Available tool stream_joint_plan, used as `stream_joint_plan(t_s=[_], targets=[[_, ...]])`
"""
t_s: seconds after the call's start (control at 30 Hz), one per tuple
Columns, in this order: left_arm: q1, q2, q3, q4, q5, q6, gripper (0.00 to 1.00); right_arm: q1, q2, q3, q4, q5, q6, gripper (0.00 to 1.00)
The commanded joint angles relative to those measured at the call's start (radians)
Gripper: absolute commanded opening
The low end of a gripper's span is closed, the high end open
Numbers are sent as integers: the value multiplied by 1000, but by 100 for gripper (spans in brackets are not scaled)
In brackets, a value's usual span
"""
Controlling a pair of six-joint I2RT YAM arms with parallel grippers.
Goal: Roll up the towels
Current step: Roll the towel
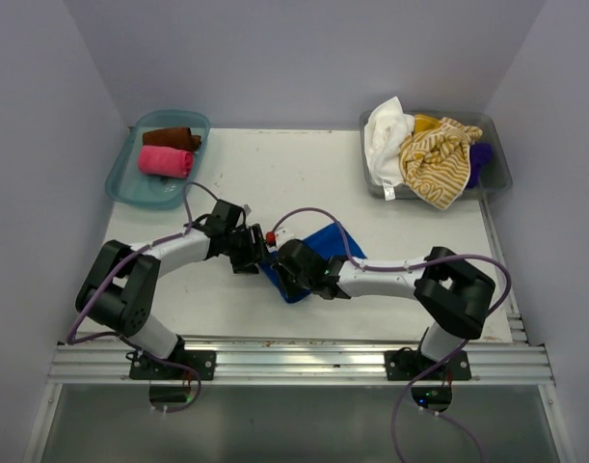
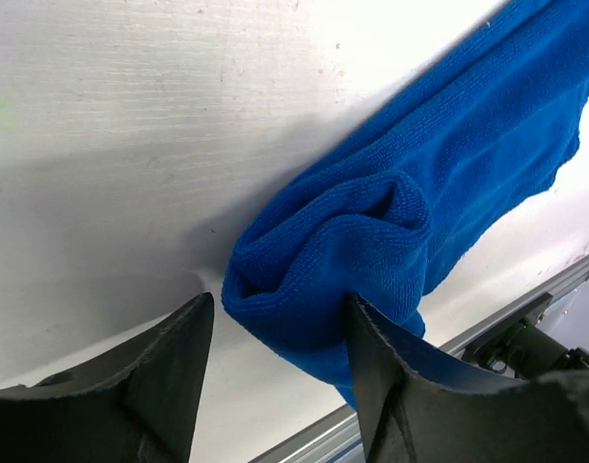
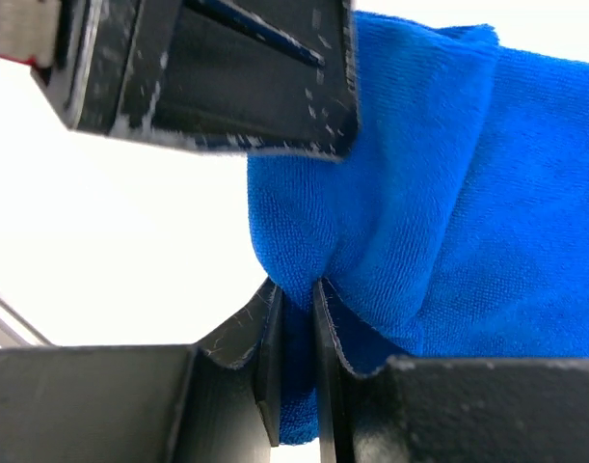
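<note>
The royal blue towel [image 1: 330, 240] lies partly rolled near the table's middle front. In the left wrist view its rolled end [image 2: 342, 251] sits between my left gripper's [image 2: 280, 311] spread fingers, touching the right finger [image 2: 381, 357]; the left finger stands apart from it. My left gripper [image 1: 258, 253] is open at the roll's left end. My right gripper [image 1: 286, 275] is shut, pinching a fold of the blue towel [image 3: 419, 193] between its pads [image 3: 294, 294]. The left gripper's body [image 3: 207, 68] hangs close above it in the right wrist view.
A teal tray [image 1: 130, 183] at the back left holds a rolled brown towel [image 1: 172, 138] and a rolled pink towel [image 1: 165, 161]. A grey bin [image 1: 496, 169] at the back right holds white [image 1: 385, 130], yellow-striped [image 1: 437, 159] and purple [image 1: 479, 156] towels. An aluminium rail [image 1: 294, 362] runs along the near edge.
</note>
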Motion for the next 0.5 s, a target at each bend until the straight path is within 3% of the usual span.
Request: stream_joint_plan(t_s=[0.0,0.2,0.27,0.3,0.37,0.4,0.47], targets=[[-2,-8,-13,68,-49,-50,59,-11,-59,-19,44,-23,24,4],[-9,45,24,70,-43,-53,48,-13,-61,-14,38,-27,17,5],[-9,43,24,64,-53,-65,38,-13,-61,-5,26,-15,9,8],[-9,45,35,53,-59,-67,36,-13,-60,0,18,-14,1,15],[-9,52,47,15,-66,-73,19,-13,-67,13,-2,2,-6,24],[-9,52,55,8,-66,-76,15,-13,-70,20,-10,11,-11,34],[-9,46,61,-13,-63,-85,2,-4,-76,44,-40,20,-17,40]])
